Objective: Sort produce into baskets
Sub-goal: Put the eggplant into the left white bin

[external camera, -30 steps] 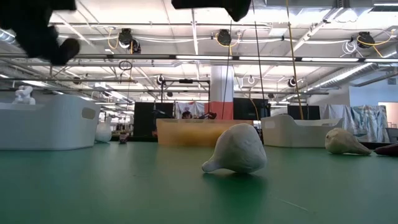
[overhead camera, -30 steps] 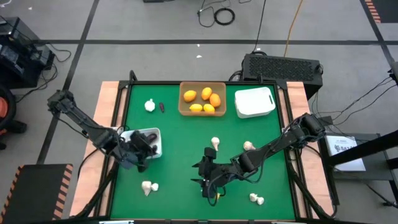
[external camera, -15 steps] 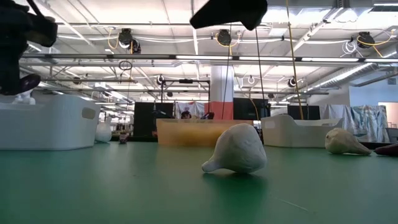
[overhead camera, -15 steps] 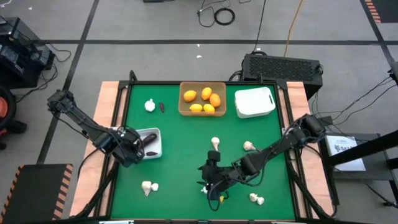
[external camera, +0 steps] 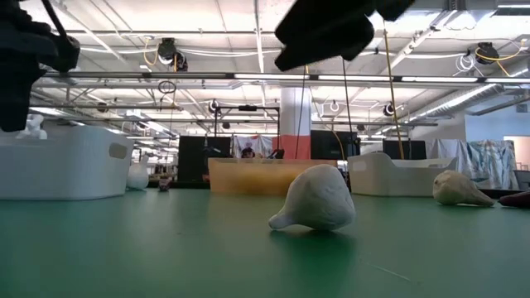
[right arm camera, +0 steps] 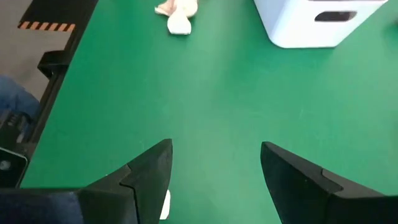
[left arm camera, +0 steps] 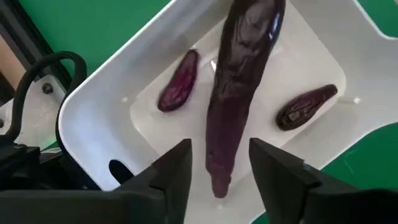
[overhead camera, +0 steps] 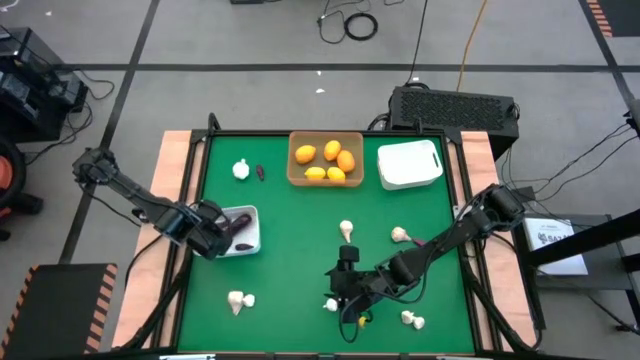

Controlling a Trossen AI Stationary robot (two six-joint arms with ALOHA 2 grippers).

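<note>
1. Nearest the counter's (overhead camera: pixel 300 230) front edge, garlic bulbs lie loose: two at the front left (overhead camera: pixel 237 299), two at the front right (overhead camera: pixel 412 320), not yet sorted
2. The right gripper (overhead camera: pixel 338 300) hangs low over the front middle; in its wrist view the fingers (right arm camera: pixel 146 180) stand wide apart with only bare green between them, holding nothing. A whitish bit shows just beside one finger, so it seems poised to pick up a bulb there
3. At mid-depth, two more bulbs (overhead camera: pixel 346 230) and (overhead camera: pixel 400 235) wait in the open
4. The left gripper (left arm camera: pixel 217 171) hovers over the white basket (overhead camera: pixel 250 235) at the counter's left; its fingers are parted and empty above a long purple eggplant (left arm camera: pixel 239 93) lying in the basket between two small purple pieces, likely just set there with its kind
5. Farthest back, the tan basket (overhead camera: pixel 325 180) holds the orange and yellow fruits (overhead camera: pixel 326 160), a second white basket (overhead camera: pixel 410 165) stands to its right, and a bulb (overhead camera: pixel 241 169) and a small dark piece (overhead camera: pixel 260 172) lie at the far left
</note>
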